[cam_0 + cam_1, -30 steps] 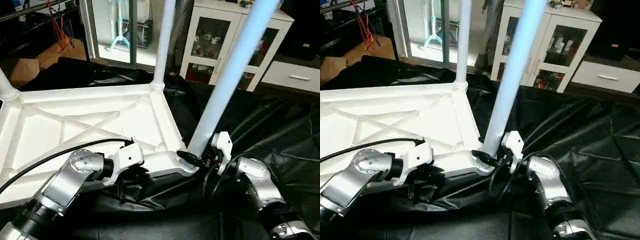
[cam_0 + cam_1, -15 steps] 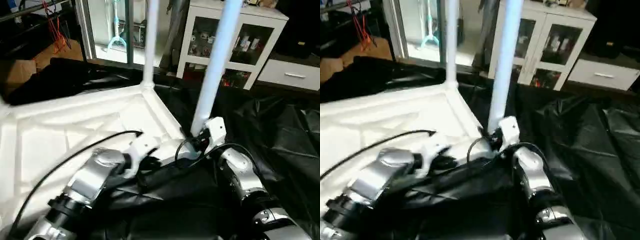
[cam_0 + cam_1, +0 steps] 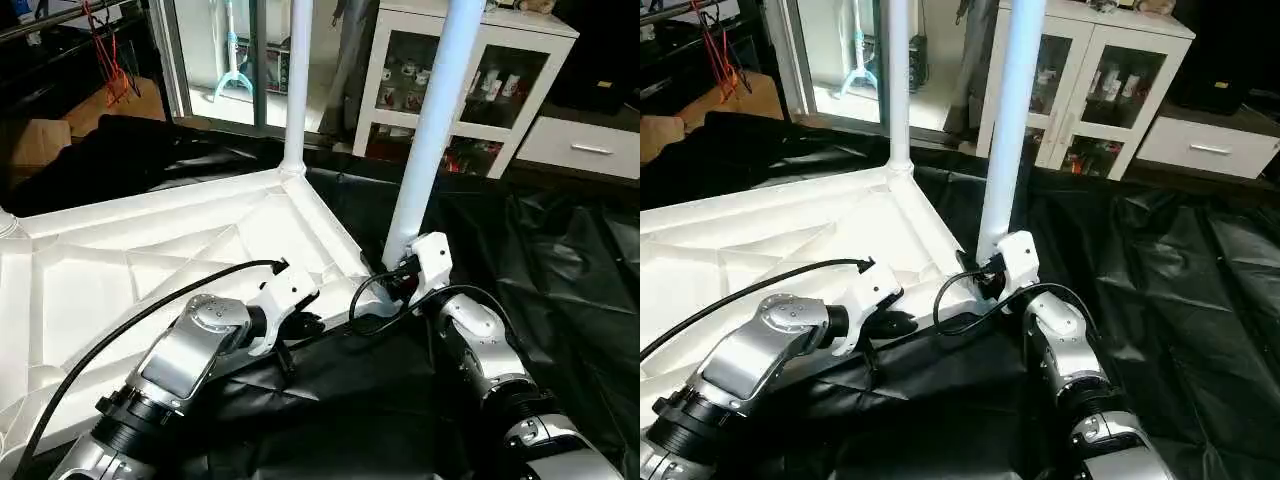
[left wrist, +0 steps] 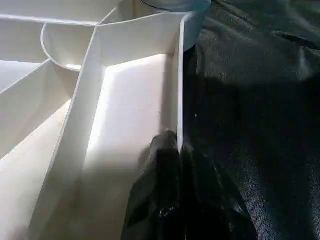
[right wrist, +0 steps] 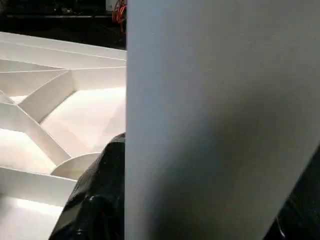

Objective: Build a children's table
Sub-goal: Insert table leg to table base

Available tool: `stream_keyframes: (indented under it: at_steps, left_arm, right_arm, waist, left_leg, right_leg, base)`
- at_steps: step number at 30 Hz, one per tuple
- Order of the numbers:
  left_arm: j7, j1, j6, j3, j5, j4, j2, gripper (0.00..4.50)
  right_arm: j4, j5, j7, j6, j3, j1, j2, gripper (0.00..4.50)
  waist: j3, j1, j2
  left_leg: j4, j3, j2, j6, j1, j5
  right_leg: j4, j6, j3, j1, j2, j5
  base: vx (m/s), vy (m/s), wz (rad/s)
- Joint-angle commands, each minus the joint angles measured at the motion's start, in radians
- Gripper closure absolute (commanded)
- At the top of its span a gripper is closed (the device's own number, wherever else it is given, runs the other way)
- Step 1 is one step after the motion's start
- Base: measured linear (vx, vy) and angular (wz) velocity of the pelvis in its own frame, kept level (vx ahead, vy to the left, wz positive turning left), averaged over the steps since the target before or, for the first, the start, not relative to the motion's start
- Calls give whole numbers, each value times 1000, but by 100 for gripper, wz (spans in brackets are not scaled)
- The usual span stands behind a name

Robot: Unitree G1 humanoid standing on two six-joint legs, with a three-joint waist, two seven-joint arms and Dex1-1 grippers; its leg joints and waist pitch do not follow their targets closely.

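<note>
The children's table lies upside down: a white ribbed tabletop [image 3: 150, 250] on a black sheet. One white leg [image 3: 297, 80] stands upright in the far corner socket. A second leg [image 3: 430, 130] rises from the near right corner socket. My right gripper [image 3: 395, 283] is shut on this leg just above the socket, and the leg [image 5: 215, 120] sits against a black finger [image 5: 100, 200]. My left gripper [image 3: 300, 325] is shut on the tabletop's near rim [image 4: 179, 90], its fingers [image 4: 162, 190] pinching the thin wall. A leg base [image 3: 5, 222] shows at the far left corner.
Black plastic sheeting [image 3: 560, 250] covers the floor around the tabletop. A white cabinet with glass doors [image 3: 470, 90] stands behind on the right, a glass door [image 3: 220, 60] behind on the left, a cardboard box [image 3: 35, 140] at far left. A black cable [image 3: 150, 310] runs over my left forearm.
The whole picture has shifted, so the camera moved. Both grippers keep their holds on the rim and the near leg. The near leg looks steeper than before.
</note>
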Motion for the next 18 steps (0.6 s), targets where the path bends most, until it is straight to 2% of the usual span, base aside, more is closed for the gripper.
stream_keyframes:
  at_steps: [1, 7, 11, 12, 13, 14, 15, 16, 17, 18]
  left_arm:
    - [-1, 10, 15, -43, -17, 17, -14, 450]
    - [-1, 10, 15, -43, -17, 17, -14, 450]
    - [-1, 10, 15, -43, -17, 17, -14, 450]
    - [99, -21, 55, -12, -2, 53, -100, 450]
    - [72, 0, 9, 34, -16, 44, -55, 450]
    - [42, 19, -25, 62, -29, 33, -14, 450]
    - [9, 37, -58, 83, -40, 20, 27, 450]
    - [-4, 43, -69, 87, -44, 16, 41, 450]
    - [-12, 46, -76, 89, -47, 13, 49, 450]
    - [-12, 45, -76, 89, -47, 13, 48, 450]
  right_arm:
    - [197, -70, -79, 141, 32, 99, -5, 254]
    - [197, -70, -79, 141, 32, 99, -5, 254]
    - [197, -70, -79, 141, 32, 99, -5, 254]
    - [214, -80, -156, 144, 14, 72, 27, 254]
    - [175, 38, -45, 193, -76, 71, 25, 254]
    - [149, 116, 36, 225, -135, 74, 21, 254]
    - [124, 186, 112, 252, -184, 78, 17, 254]
    - [115, 204, 135, 259, -194, 80, 15, 254]
    - [109, 215, 147, 263, -200, 82, 17, 255]
    - [108, 214, 146, 262, -199, 82, 19, 255]
  waist:
    - [44, -7, 28]
    - [44, -7, 28]
    - [39, -6, 28]
    - [41, -6, 27]
    - [29, -6, 30]
    - [29, -2, 27]
    - [30, -4, 28]
    - [28, -7, 29]
    - [25, -6, 31]
    - [22, -6, 32]
  left_leg:
    - [-90, -32, 48, -24, -18, -457]
    - [-92, -33, 49, -23, -20, -459]
    - [-90, -28, 49, -23, -26, -406]
    - [-90, -26, 49, -24, -27, -404]
    - [-86, -23, 49, -32, -19, -398]
    - [-84, -22, 51, -20, -18, -401]
    - [-84, -23, 46, -11, -23, -403]
    - [-89, -28, 51, -3, -37, -379]
    - [-89, -27, 53, -1, -38, -352]
    - [-85, -22, 54, 1, -33, -288]
  right_leg:
    - [-122, -76, 59, -62, -97, -387]
    - [-124, -68, 60, -65, -97, -396]
    - [-118, -80, 58, -59, -93, -297]
    - [-117, -85, 57, -59, -93, -286]
    - [-114, -97, 55, -55, -93, -272]
    - [-116, -97, 60, -58, -95, -278]
    - [-115, -97, 60, -55, -92, -273]
    - [-112, -102, 62, -43, -96, -245]
    - [-111, -107, 60, -40, -95, -208]
    - [-104, -126, 57, -35, -92, -93]
  base:
    - [0, 0, 0]
    - [0, 0, 0]
    - [0, 0, 0]
    - [0, 0, 0]
    - [0, 0, 0]
    - [0, 0, 0]
    - [0, 0, 0]
    - [0, 0, 0]
    - [0, 0, 0]
    - [0, 0, 0]
